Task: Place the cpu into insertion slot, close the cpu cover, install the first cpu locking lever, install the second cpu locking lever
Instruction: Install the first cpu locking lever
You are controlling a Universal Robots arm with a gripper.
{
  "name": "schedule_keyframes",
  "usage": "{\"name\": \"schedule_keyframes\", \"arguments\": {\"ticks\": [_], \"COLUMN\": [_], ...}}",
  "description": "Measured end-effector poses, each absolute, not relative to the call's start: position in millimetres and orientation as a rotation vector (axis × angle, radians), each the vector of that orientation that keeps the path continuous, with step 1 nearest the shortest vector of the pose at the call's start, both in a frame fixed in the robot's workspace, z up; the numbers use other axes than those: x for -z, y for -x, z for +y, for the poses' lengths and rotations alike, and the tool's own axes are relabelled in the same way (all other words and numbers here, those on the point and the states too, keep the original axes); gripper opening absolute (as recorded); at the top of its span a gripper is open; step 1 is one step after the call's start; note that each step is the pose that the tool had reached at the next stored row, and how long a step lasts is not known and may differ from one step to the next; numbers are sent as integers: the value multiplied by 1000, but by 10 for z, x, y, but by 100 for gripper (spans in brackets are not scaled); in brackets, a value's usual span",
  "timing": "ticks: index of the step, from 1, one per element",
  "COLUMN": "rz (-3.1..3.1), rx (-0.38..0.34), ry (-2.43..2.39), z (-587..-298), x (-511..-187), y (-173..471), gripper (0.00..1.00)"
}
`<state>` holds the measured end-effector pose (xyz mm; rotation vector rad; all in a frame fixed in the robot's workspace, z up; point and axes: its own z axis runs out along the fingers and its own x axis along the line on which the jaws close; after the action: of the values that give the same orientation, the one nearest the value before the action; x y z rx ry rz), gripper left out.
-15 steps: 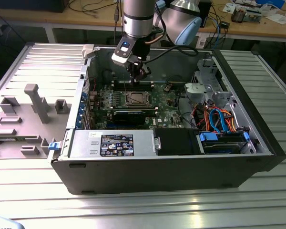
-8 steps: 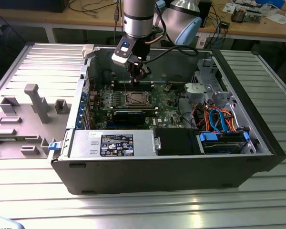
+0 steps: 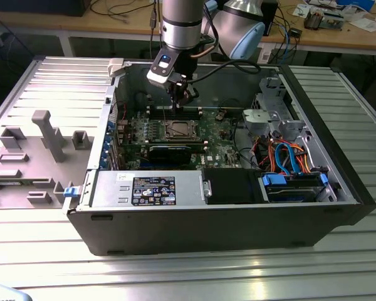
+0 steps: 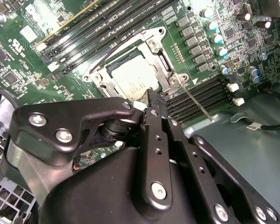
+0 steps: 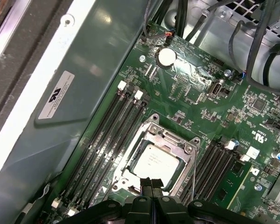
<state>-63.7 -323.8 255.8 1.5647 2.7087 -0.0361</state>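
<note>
The cpu [image 4: 133, 81] [image 5: 154, 161], silver-grey and square, lies in the insertion slot [image 3: 177, 130] on the green board. The silver cpu cover [image 4: 158, 51] [image 5: 170, 140] lies flat around it, with the chip showing through its window. One thin locking lever [image 4: 198, 103] [image 5: 194, 163] stands raised at one side of the socket, its free end up in the air. Another thin locking lever [image 4: 116, 51] runs along the opposite side. My gripper [image 3: 180, 94] [image 4: 154, 100] [image 5: 151, 182] hangs just above the socket's edge, shut, with nothing held.
Rows of long memory slots [image 5: 107, 135] [image 4: 196, 100] flank the socket. The case wall [image 5: 84, 93] stands close behind them. Cables and a drive cage [image 3: 282, 125] fill the exterior view's right; a black card [image 3: 169, 150] and the power supply [image 3: 150, 188] sit nearer the front.
</note>
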Motion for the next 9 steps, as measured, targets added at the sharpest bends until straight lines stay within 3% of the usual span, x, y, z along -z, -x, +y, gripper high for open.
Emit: {"name": "schedule_keyframes", "arguments": {"ticks": [9], "rz": [2712], "rx": [32], "ry": [-1562], "z": [-3240], "x": [-2558], "y": [637], "gripper": [11]}}
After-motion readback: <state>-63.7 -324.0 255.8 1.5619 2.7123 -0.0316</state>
